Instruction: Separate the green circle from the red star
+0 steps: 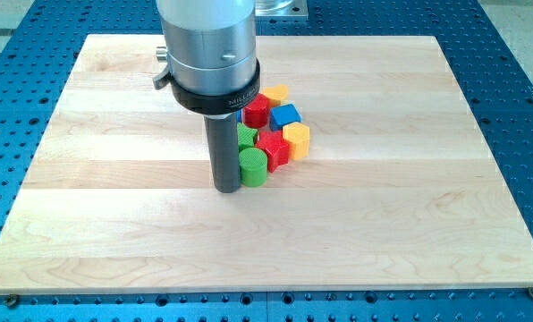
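Board: light wooden board [356, 224] resting on a blue perforated table [508, 54].
Arm: large silver cylinder with a black collar [215, 94], dark rod below it.
My tip: [227, 189] on the board, touching or just beside the green circle on that block's view-left side.
Pincer state: the arm carries no pincer, only the straight rod; nothing is pinched or held.
Green circle: [253, 166] sits at the view's bottom-left edge of the cluster, upright, round face up.
Red star: [273, 149] just beside the green circle toward the view's upper right, apparently touching it; the two are not apart.
Other green block: [246, 136] just above the green circle, partly hidden by the rod; a star.
Second red block: [257, 112] further toward the view's top, shape unclear.
Blue block: [284, 115] cube-like, to the view's right of the second red block.
Yellow block, lower: [297, 138] at the cluster's view-right edge, touching the red star's side; looks many-sided.
Yellow block, upper: [276, 92] at the cluster's top, shape unclear.
Obstruction: the red star is hemmed in by the lower yellow block, the blue block and the other green block; the rod blocks sight of the cluster's view-left edge.
Writing: small white lettering on the black collar, too small to read.
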You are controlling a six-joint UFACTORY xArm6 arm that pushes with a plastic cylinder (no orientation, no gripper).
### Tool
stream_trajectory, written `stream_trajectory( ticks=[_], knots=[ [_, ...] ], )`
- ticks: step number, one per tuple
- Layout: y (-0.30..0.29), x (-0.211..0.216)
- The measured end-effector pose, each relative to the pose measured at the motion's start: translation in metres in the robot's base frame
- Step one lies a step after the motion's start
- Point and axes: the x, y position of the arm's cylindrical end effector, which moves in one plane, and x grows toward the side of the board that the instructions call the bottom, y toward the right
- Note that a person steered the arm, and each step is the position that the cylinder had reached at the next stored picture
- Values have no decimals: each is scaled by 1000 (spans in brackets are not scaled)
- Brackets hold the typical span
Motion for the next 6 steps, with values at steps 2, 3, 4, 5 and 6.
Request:
stream_trajectory(
  ticks=[2,3,4,5,6],
  knots=[
    [-6,-2],
    [2,0],
    [13,-21],
    [21,-31],
    [21,-37]
  ],
)
